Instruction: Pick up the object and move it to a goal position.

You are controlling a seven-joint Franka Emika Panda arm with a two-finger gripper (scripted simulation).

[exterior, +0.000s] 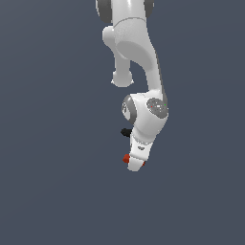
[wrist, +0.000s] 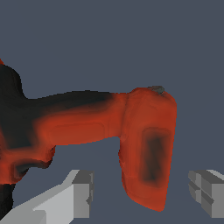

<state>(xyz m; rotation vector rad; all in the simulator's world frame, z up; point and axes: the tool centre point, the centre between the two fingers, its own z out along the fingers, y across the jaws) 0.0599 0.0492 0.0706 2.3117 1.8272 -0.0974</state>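
I am in the approach step, low over the drill (wrist: 105,124) and not yet gripping it. Reading the wrist view from its left side across: the black body and chuck end of the drill sit at the edge of the picture, the handle runs on from there, red with a black upper side, and it ends in the flat red battery base (wrist: 148,148). My gripper (wrist: 144,192) is spread wide, one finger (wrist: 81,192) under the handle, the other finger (wrist: 208,190) out beyond the base, so the base lies between them but untouched. In the exterior view my arm hides most of the drill; only a black bit and red bits show beside my wrist, on the grey counter (exterior: 48,191). Next I judge I must drop a little further, centre on the handle or base, then close. I see no containers anywhere
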